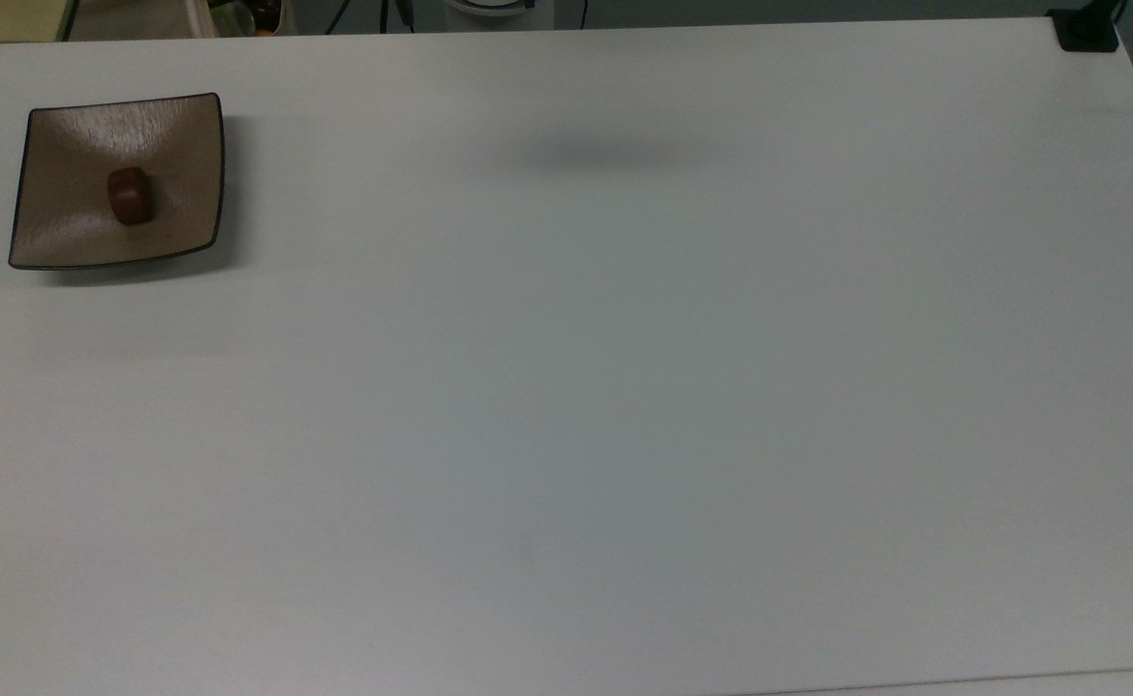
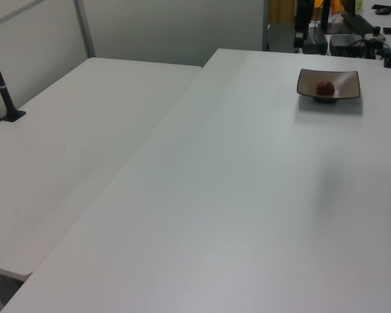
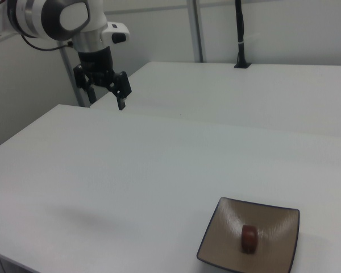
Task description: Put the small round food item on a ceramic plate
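Food item: we see the small round food item (image 1: 130,195) resting at the ceramic plate's (image 1: 64,232) centre.
Plate: counter's (image 1: 624,387) ten o'clock corner, top view.
Gripper (image 3: 107,96): fingers apart, empty, raised.
Writing: we read none.

Dim even overhead lighting, soft diffuse shadow on worktop (image 1: 605,406), faint sheen on ceramic plate (image 1: 180,135), slight softness throughout

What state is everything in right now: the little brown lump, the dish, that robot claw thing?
Small round food item: lying near the plate's middle, nothing holding it.
Ceramic plate: flat on the white table, near its edge.
Tool: raised above the table, far from the plate, open, empty.
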`<state>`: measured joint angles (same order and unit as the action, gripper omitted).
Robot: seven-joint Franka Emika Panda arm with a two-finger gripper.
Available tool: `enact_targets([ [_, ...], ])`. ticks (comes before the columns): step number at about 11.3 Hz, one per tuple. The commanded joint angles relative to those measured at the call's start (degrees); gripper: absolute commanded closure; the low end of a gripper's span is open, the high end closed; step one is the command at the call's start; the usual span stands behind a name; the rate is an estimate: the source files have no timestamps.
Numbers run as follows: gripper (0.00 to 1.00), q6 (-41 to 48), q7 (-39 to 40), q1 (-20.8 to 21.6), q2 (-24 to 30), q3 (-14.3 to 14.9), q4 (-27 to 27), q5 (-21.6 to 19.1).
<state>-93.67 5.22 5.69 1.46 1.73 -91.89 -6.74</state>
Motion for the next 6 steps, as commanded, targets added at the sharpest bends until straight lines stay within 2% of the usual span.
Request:
enact_targets([
  [1,0.00,-2.8,0.0,0.3,0.8,-0.6,-2.9,1.8],
  [6,0.00,-7.4,-0.1,0.3,0.7,-0.5,-3.4,1.7],
])
